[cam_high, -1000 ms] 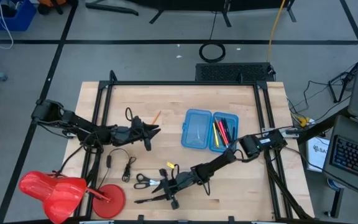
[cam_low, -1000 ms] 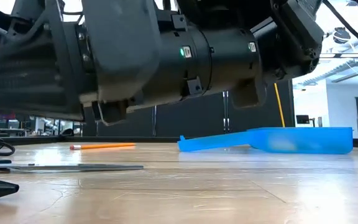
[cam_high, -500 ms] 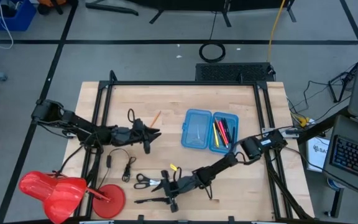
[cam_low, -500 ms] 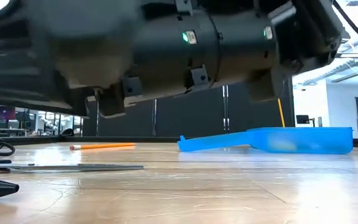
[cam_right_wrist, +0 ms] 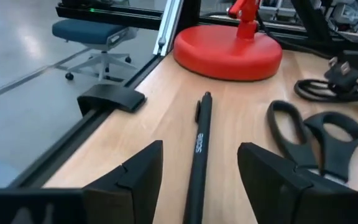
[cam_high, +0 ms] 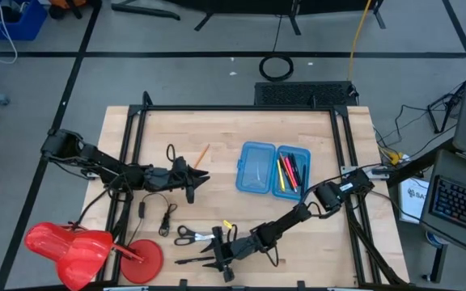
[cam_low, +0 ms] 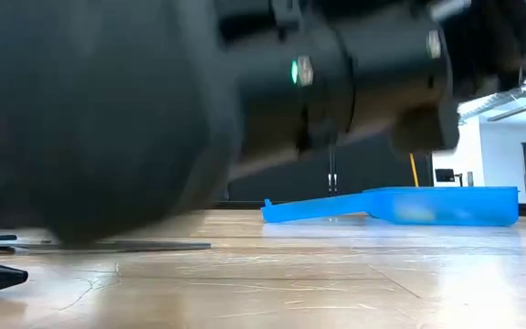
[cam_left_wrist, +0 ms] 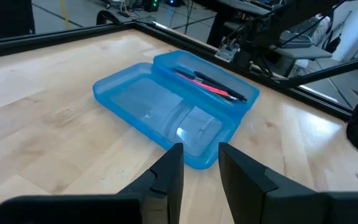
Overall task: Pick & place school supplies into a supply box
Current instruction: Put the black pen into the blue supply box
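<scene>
The right arm stretches low across the table, its right gripper point(cam_right_wrist: 197, 180) spread wide astride a black pen point(cam_right_wrist: 199, 155), scissors point(cam_right_wrist: 319, 134) just beside. The left gripper point(cam_left_wrist: 199, 180), fingers slightly parted and empty, faces the open supply box point(cam_left_wrist: 166, 112).

The right tool point(cam_right_wrist: 197, 171) sits low near the counter's front edge (fingers spread wide). The left tool point(cam_left_wrist: 201, 177) hovers mid-counter, fingers narrowly parted.
</scene>
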Tool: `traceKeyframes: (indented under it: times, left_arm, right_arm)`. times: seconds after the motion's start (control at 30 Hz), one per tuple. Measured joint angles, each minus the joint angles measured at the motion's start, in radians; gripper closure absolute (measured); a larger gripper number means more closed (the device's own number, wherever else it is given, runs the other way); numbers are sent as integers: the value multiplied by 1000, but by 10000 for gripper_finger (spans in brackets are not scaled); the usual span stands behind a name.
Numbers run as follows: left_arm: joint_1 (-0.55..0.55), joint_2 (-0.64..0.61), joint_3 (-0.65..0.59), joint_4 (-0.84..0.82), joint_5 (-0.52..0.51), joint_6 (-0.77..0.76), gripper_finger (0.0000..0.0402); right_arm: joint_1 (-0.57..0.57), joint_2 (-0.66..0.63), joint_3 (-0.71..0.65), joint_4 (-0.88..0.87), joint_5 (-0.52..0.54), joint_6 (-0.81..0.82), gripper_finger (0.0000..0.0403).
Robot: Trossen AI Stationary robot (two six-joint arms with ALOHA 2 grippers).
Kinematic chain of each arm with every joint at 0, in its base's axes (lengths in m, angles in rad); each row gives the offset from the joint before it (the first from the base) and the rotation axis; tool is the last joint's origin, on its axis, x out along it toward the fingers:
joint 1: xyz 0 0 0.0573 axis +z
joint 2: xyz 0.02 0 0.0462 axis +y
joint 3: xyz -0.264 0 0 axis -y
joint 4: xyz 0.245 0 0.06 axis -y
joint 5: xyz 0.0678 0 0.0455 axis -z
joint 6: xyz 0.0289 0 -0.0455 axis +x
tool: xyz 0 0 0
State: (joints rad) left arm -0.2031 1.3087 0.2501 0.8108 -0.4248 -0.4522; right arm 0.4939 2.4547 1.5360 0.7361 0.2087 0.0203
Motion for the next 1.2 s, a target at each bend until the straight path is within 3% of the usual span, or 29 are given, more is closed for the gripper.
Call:
traceKeyframes:
  times: [0.1, 0.3, 0.87, 1.2]
  left_arm:
    - [0, 0, 0, -2, -2, 2, 298]
    - [0, 0, 0, -20, -2, 2, 298]
    - [0, 0, 0, -30, -3, 2, 298]
    - [1, 0, 0, -31, -10, 14, 298]
  right_arm:
    - [0, 53, 26, 52, -4, 1, 210]
    - [9, 85, 107, -26, -7, -24, 211]
    - [-17, 93, 109, -69, -31, 47, 212]
    - [-24, 93, 109, -79, -60, 51, 277]
